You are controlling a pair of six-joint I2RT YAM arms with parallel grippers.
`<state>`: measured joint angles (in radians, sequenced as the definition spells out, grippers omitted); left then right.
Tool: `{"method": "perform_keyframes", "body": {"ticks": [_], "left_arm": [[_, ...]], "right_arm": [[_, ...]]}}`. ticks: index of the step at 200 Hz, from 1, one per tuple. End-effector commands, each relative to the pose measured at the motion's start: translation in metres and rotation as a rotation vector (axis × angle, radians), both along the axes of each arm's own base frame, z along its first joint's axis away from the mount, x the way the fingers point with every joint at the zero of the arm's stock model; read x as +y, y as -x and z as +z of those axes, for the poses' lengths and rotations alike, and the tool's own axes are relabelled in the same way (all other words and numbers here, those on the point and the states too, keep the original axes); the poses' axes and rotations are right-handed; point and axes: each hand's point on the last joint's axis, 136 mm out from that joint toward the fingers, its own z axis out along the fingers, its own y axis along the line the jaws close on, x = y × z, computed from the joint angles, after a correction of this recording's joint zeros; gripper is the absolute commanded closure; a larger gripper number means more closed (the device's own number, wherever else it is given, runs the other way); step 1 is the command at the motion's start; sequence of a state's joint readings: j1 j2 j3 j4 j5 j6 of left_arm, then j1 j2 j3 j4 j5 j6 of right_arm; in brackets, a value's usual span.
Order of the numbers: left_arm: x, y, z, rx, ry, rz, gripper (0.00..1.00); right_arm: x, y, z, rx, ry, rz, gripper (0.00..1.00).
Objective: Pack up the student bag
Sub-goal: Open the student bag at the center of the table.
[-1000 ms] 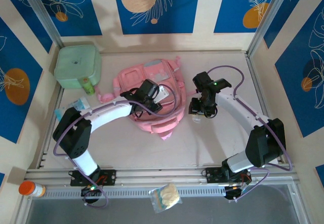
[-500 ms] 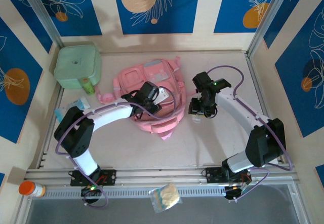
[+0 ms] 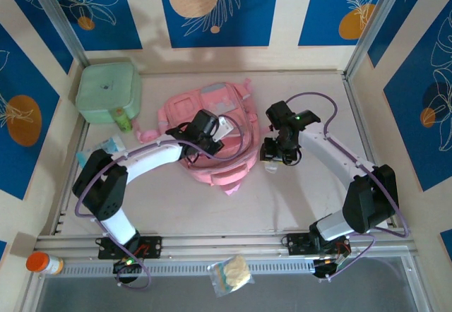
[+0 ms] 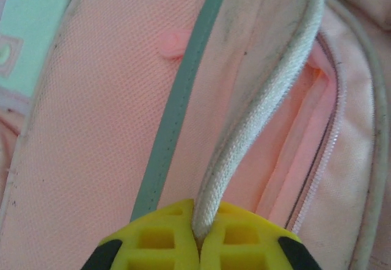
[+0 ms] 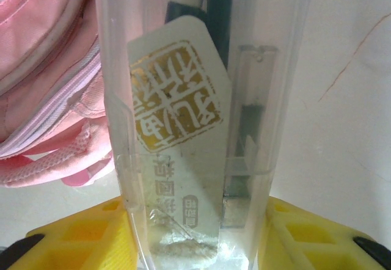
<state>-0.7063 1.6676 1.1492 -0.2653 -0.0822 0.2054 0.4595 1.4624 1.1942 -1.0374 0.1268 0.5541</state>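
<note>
— What sits nearest the arm bases?
— A clear packet [image 3: 229, 274] of pale pieces on the near rail, and an orange-capped bottle [image 3: 42, 262] in the near left corner.
— How is the left gripper [image 4: 197, 236]?
— Its yellow fingers are pressed together on the cream corded edge of the student bag [image 3: 185, 109], right beside an unzipped opening.
— And the right gripper [image 5: 198, 227]?
— It's partly spread. Its fingers clamp a clear plastic box [image 5: 195, 87] with a gold-printed card inside, just to the right of the bag.
— Where's the bag itself?
— It's lying flat in the middle of the table [image 3: 296, 199], between the two arms.
— What's farther back?
— A mint-green square case [image 3: 107, 92] in the far left corner, apart from the bag.
</note>
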Motion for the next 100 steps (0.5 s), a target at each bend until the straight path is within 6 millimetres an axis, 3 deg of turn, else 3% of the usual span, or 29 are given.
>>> {"method": "perform_keyframes", "body": {"ticks": [1,42,100], "left_arm": [[-0.011,-0.009,0.044,0.016,0.181,0.082,1.00],[-0.048,0.000,0.079,0.131,0.444,0.220,1.00],[-0.057,-0.004,0.104,0.202,0.617,0.390,1.00]], "right_arm": [[0.019,0.003,0.010,-0.005,-0.090,0.015,0.55],[0.059,-0.013,0.025,-0.022,-0.230,0.052,0.55],[0.095,-0.052,0.032,-0.060,-0.288,0.085,0.52]]}}
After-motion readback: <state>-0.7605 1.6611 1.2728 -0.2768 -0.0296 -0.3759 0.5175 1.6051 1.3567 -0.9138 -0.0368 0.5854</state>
